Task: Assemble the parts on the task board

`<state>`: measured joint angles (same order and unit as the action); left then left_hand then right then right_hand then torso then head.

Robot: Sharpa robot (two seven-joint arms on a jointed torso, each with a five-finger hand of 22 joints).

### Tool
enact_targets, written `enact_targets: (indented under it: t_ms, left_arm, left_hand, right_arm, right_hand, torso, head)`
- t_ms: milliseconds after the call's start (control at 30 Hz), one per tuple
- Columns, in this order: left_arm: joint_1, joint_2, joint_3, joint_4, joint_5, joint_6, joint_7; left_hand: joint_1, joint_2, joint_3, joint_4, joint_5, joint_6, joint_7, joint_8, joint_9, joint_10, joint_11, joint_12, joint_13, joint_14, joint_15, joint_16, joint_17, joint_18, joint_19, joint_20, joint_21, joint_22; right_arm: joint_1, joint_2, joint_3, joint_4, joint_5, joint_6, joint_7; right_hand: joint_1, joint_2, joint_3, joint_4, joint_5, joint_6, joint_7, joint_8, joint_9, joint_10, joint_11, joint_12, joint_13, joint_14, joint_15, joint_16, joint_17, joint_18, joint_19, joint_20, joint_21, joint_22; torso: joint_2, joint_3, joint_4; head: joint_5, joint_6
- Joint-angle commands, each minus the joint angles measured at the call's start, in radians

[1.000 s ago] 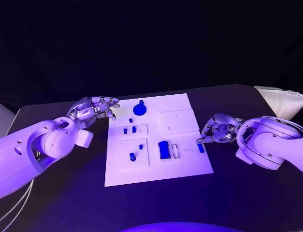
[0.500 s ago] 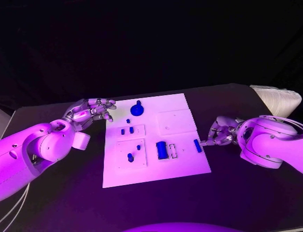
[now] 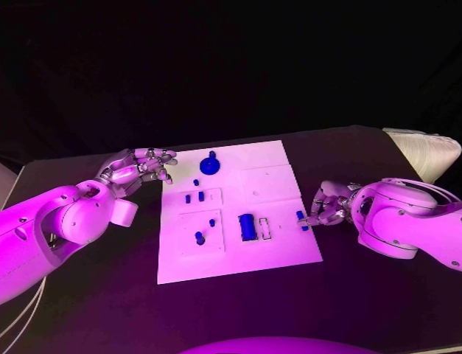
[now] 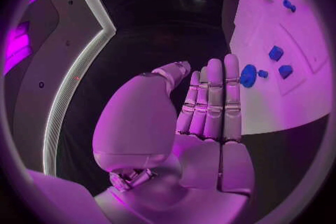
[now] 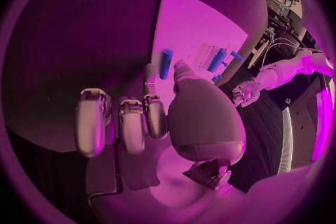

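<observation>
Head view: right hand (image 3: 327, 207) beside board edge (fingers curled); left hand (image 3: 137, 167) raised.

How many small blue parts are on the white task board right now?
8 visible: one round blue part at the far end, a tiny one below it, a pair, two in the near-left panel, a block mid-board, and a bar by the right hand. Others may be hidden.

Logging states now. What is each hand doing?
Left hand: open, holding nothing, beside the task board.
Right hand: cannot be told; its fingertips are at a small blue part.
</observation>
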<state>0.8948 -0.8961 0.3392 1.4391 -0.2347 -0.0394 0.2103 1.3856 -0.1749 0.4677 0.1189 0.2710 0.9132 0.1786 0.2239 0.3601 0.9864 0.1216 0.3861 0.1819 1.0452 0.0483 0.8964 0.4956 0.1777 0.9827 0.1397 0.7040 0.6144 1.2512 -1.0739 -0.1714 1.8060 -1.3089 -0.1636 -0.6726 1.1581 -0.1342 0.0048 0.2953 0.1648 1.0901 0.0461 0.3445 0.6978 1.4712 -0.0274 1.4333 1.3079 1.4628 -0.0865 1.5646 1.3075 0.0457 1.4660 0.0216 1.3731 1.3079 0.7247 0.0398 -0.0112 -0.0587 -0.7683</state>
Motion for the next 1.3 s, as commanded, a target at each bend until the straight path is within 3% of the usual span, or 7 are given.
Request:
enact_targets:
  t_ms: [33,200,500,900,1000,1167,1300]
  left_arm:
    - [-0.001,0.001,0.001,0.002,0.001,0.016,0.007]
    - [-0.001,0.000,0.001,0.002,0.001,0.016,0.006]
    - [-0.001,-0.001,0.001,0.002,0.001,0.016,0.005]
    - [-0.002,-0.003,0.001,0.002,0.001,0.016,0.002]
    - [-0.002,-0.003,0.001,0.003,0.001,0.017,0.002]
    - [-0.002,-0.004,0.001,0.003,0.001,0.017,0.001]
    - [-0.002,-0.004,0.001,0.003,0.001,0.017,0.000]
  left_hand:
    - [-0.001,0.010,0.003,0.005,0.004,0.001,0.002,0.004,-0.001,-0.006,-0.002,0.005,-0.001,-0.006,0.001,-0.002,-0.002,0.005,0.006,0.002,-0.005,-0.001]
    - [-0.001,0.010,0.003,0.005,0.004,0.001,0.002,0.004,-0.001,-0.006,-0.002,0.005,-0.001,-0.006,0.001,-0.002,-0.002,0.005,0.006,0.002,-0.005,-0.001]
    - [-0.001,0.010,0.003,0.005,0.004,0.001,0.002,0.004,-0.001,-0.006,-0.002,0.005,-0.001,-0.006,0.001,-0.002,-0.002,0.005,0.006,0.002,-0.005,-0.001]
    - [0.000,0.011,0.003,0.006,0.004,0.001,0.002,0.003,-0.002,-0.007,-0.002,0.005,-0.002,-0.006,0.001,-0.002,-0.002,0.005,0.007,0.002,-0.006,-0.002]
    - [-0.001,0.012,0.003,0.008,0.004,0.000,0.003,0.003,-0.002,-0.007,-0.001,0.005,-0.002,-0.006,0.001,-0.002,-0.002,0.005,0.007,0.002,-0.007,-0.002]
    - [-0.003,0.014,0.003,0.010,0.004,-0.001,0.003,0.003,-0.002,-0.008,-0.001,0.005,-0.002,-0.006,0.001,-0.002,-0.002,0.005,0.008,0.002,-0.007,-0.003]
    - [-0.003,0.014,0.003,0.010,0.004,-0.001,0.003,0.003,-0.002,-0.008,-0.001,0.005,-0.002,-0.006,0.001,-0.002,-0.002,0.005,0.008,0.002,-0.007,-0.003]
  right_arm:
    - [-0.003,0.009,0.000,0.002,-0.028,-0.017,-0.009]
    - [-0.008,0.022,-0.001,-0.001,-0.035,-0.023,-0.009]
    - [-0.020,0.045,-0.001,-0.019,-0.068,-0.021,-0.012]
    - [-0.039,0.074,-0.004,-0.053,-0.111,0.009,-0.019]
    - [-0.042,0.081,-0.005,-0.058,-0.112,0.003,-0.019]
    - [-0.044,0.088,-0.005,-0.061,-0.113,-0.009,-0.011]
    - [-0.046,0.090,-0.005,-0.055,-0.101,-0.020,0.003]
  right_hand:
    - [0.002,0.006,0.009,0.000,0.007,-0.003,-0.006,0.007,0.003,0.046,-0.004,-0.001,0.178,0.108,-0.004,0.006,0.263,-0.014,0.079,-0.004,0.001,0.220]
    - [0.046,0.011,0.035,-0.003,0.002,0.000,-0.010,0.016,0.015,0.047,-0.007,-0.001,0.179,0.108,-0.007,0.006,0.263,-0.014,0.080,-0.007,0.005,0.221]
    - [0.139,-0.005,0.062,-0.006,-0.005,-0.009,-0.012,0.019,0.029,0.046,-0.010,-0.002,0.179,0.108,-0.010,0.006,0.263,-0.014,0.080,-0.010,0.003,0.221]
    - [0.170,-0.019,0.067,-0.005,-0.001,-0.023,-0.006,0.010,0.028,0.038,-0.005,-0.018,0.170,0.108,-0.007,0.006,0.263,-0.013,0.078,-0.009,-0.007,0.219]
    - [0.181,-0.021,0.070,-0.005,0.009,-0.040,0.002,-0.002,0.024,0.032,0.002,-0.029,0.165,0.108,-0.002,0.006,0.263,-0.011,0.076,-0.006,-0.017,0.216]
    - [0.218,-0.020,0.090,-0.006,0.065,-0.063,0.015,-0.029,0.010,0.024,0.013,-0.040,0.159,0.108,0.008,0.006,0.263,-0.011,0.076,0.002,-0.019,0.216]
    - [0.272,-0.022,0.158,-0.006,0.228,-0.064,0.025,-0.066,-0.026,0.021,0.020,-0.039,0.160,0.108,0.014,0.006,0.263,-0.012,0.077,0.007,-0.011,0.218]
  torso:
    - [0.000,0.0014,-0.0006]
    - [0.000,0.0014,-0.0005]
    - [0.000,0.0018,-0.0009]
    - [-0.001,0.0015,-0.0009]
    - [-0.001,0.0010,-0.0003]
    - [-0.001,0.0006,0.0000]
    - [-0.001,0.0004,-0.0005]
  head:
    - [0.002,-0.001]
    - [-0.001,-0.004]
    - [-0.004,-0.006]
    - [0.000,-0.009]
    - [0.001,-0.010]
    - [0.001,-0.010]
    - [0.001,-0.009]
